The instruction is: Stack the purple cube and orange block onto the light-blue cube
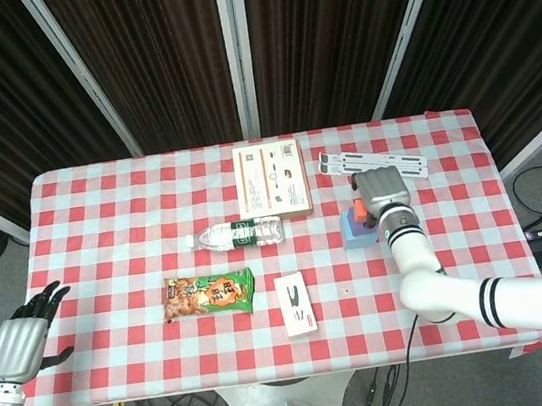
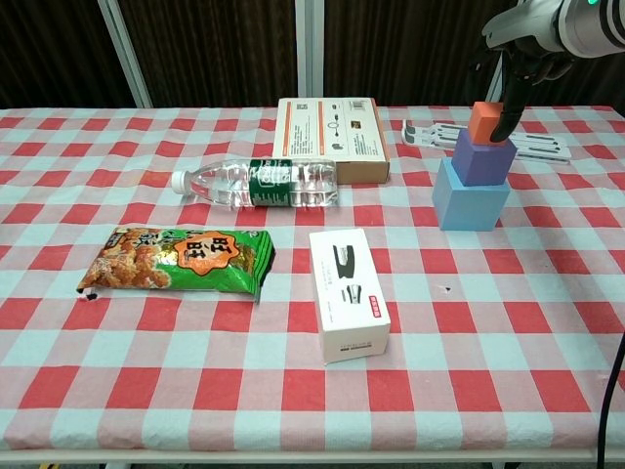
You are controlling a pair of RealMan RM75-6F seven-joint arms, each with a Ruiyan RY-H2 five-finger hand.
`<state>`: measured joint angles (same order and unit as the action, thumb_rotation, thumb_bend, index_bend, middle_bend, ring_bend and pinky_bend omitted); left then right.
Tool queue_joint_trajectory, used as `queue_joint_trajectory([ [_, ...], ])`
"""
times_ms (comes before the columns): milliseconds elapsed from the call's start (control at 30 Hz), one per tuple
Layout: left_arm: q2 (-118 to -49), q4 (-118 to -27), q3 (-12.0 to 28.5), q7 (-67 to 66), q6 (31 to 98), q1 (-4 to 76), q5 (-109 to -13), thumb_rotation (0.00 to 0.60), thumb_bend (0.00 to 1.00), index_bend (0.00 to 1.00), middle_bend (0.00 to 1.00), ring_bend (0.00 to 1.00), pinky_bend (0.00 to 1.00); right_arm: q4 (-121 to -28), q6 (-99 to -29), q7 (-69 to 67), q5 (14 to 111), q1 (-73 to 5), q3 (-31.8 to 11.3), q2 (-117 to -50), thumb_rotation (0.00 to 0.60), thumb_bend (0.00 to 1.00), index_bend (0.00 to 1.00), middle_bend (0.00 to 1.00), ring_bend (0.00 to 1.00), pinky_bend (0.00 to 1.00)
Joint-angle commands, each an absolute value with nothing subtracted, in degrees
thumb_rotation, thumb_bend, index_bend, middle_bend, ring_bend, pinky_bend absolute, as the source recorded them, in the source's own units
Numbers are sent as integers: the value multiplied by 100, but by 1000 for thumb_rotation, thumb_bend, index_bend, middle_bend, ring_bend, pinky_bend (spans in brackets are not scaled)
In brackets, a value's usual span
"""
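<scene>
Labels unreadable (too small) | right hand [image 2: 516,61] grips orange block [image 2: 483,123] | left hand [image 1: 22,337] spread, empty

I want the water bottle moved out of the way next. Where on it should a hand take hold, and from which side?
Grip the water bottle around its labelled middle, coming down from above. It lies on its side with the cap toward the robot's left, so fingers can close across its width, front and back. The brown box sits close behind it, so a steep approach probably suits better than a low one.

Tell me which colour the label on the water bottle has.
Green, on the water bottle; the chest view shows it best.
</scene>
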<state>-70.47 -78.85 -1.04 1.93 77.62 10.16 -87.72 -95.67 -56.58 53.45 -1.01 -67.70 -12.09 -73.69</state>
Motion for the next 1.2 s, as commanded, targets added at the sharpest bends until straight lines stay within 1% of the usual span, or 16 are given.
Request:
queue_joint_trajectory([
  [33,-7046,-7891,-102,194,7771,1017,-8779,600,0,190,202,203,330,-9601,-5671,5290,-37,-6764,-1208,-7337,600,25,287,1000,993,948],
  [167,-7032,-7906,-99,203,7789,1016,-8789,600,0,190,201,203,330,-9795,-5740,5170,111,-6747,-1274,-7151,600,24,279,1000,993,948],
  [367,-6975,-7979,-77,191,7870,1003,-8808,600,0,190,201,204,330,-10716,-6012,4643,739,-6447,-1526,-6305,600,12,275,1000,986,948],
  [467,-6957,-7997,-69,162,7900,988,-8796,600,0,190,201,203,330,-11360,-6204,4104,1417,-5981,-1581,-5709,600,7,312,1000,981,948],
  [567,-6955,-7998,-54,136,7918,975,-8771,600,0,190,201,204,330,-11950,-6790,3303,2980,-5077,-1364,-5248,600,9,359,987,946,931],
  [633,-6958,-7987,-48,123,7929,968,-8761,600,0,190,201,204,330,-12039,-7246,2958,4055,-4503,-1034,-5185,600,11,373,906,863,897],
  [667,-6960,-7979,-47,114,7933,964,-8757,600,0,190,201,204,330,-12002,-7488,2861,4563,-4229,-825,-5195,600,12,376,830,796,879],
  [700,-6963,-7967,-45,101,7934,962,-8752,600,0,190,201,203,330,-11885,-7782,2780,5192,-3891,-532,-5240,600,11,377,722,692,851],
  [733,-6964,-7960,-44,90,7940,960,-8753,600,0,190,201,203,330,-11751,-8006,2713,5612,-3651,-336,-5303,600,11,374,654,626,826],
  [767,-6966,-7954,-41,80,7952,957,-8755,600,0,190,201,204,330,-11578,-8225,2642,5995,-3429,-165,-5394,600,10,363,550,522,765],
  [833,-6977,-7946,-26,75,8019,941,-8772,600,0,190,201,204,330,-11117,-8656,2466,6675,-2955,176,-5648,600,9,285,354,314,573],
  [867,-6989,-7939,-19,79,8061,930,-8787,600,0,190,202,203,330,-10894,-8838,2403,6913,-2769,289,-5780,600,10,249,301,252,505],
  [900,-7009,-7922,-14,86,8113,917,-8809,600,0,190,202,203,330,-10596,-9055,2314,7166,-2530,417,-5976,600,10,190,225,159,404],
  [1000,-7056,-7870,-19,111,8194,887,-8849,600,0,190,200,203,330,-9974,-9381,1996,7499,-2014,636,-6457,600,9,101,122,36,301],
  [1100,-7084,-7852,-31,121,8220,869,-8866,600,0,190,196,203,330,-9401,-9482,1734,7590,-1631,735,-6874,600,10,87,92,2,287],
  [1200,-7095,-7871,-25,99,8235,861,-8864,600,0,190,196,203,330,-8984,-9385,1455,7507,-1361,744,-7141,600,26,84,73,0,262],
])
